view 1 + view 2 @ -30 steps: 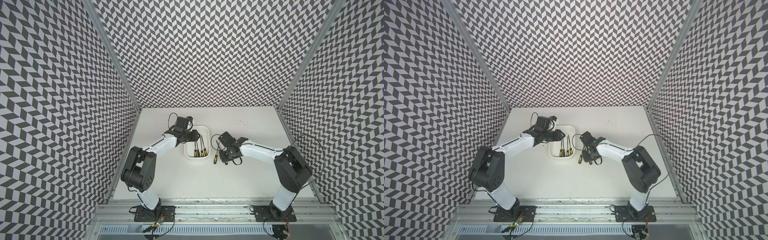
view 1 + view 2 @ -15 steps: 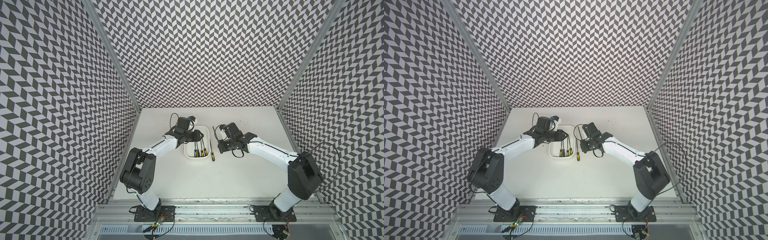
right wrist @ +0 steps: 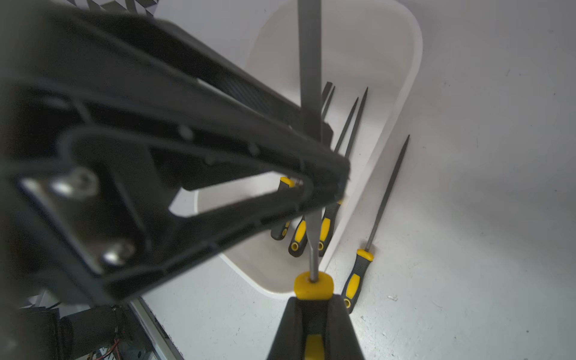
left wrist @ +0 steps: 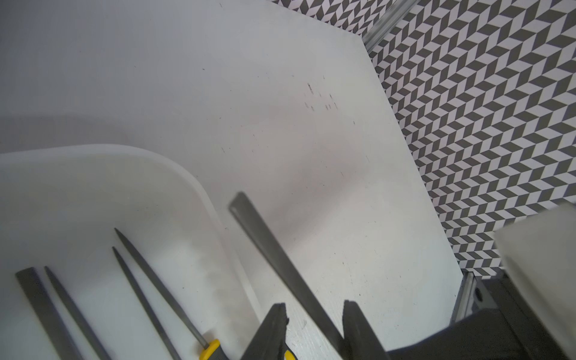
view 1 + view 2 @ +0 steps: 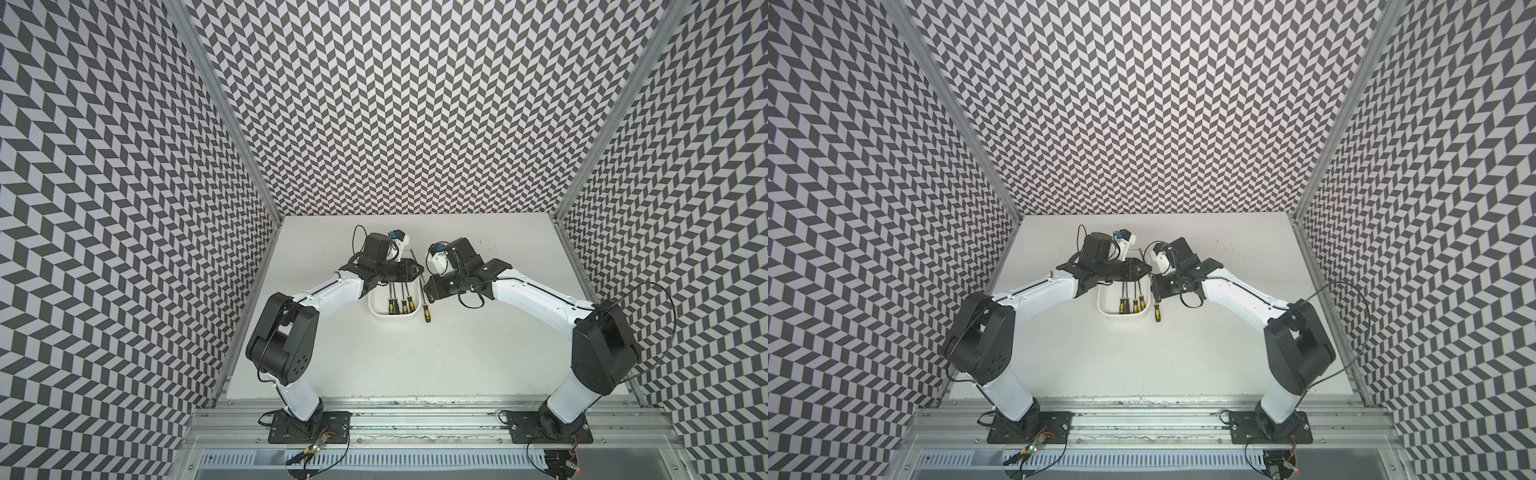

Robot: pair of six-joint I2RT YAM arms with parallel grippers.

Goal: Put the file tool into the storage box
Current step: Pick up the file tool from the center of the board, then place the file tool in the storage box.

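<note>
The white storage box (image 5: 392,318) (image 5: 1123,318) lies at mid-table with several yellow-and-black-handled files (image 5: 401,303) inside. My right gripper (image 3: 313,311) is shut on the handle of one file tool (image 3: 313,285), held in the air beside the box's right rim (image 3: 414,62). Its grey blade (image 4: 271,249) runs between the jaws of my left gripper (image 4: 314,307), which stand open, wider than the blade. In both top views the two grippers (image 5: 417,270) (image 5: 428,291) meet over the box's far right corner. Another file (image 5: 426,309) (image 3: 358,268) lies on the table along the box's right side.
Patterned walls close in the white table (image 5: 478,353) at the back and both sides, and a metal rail (image 5: 415,405) runs along the front. The left arm (image 5: 328,291) reaches over the box's far half.
My right arm has swung back and to the left with the file, bringing the blade between the left gripper's jaws. The left jaws have spread slightly.
</note>
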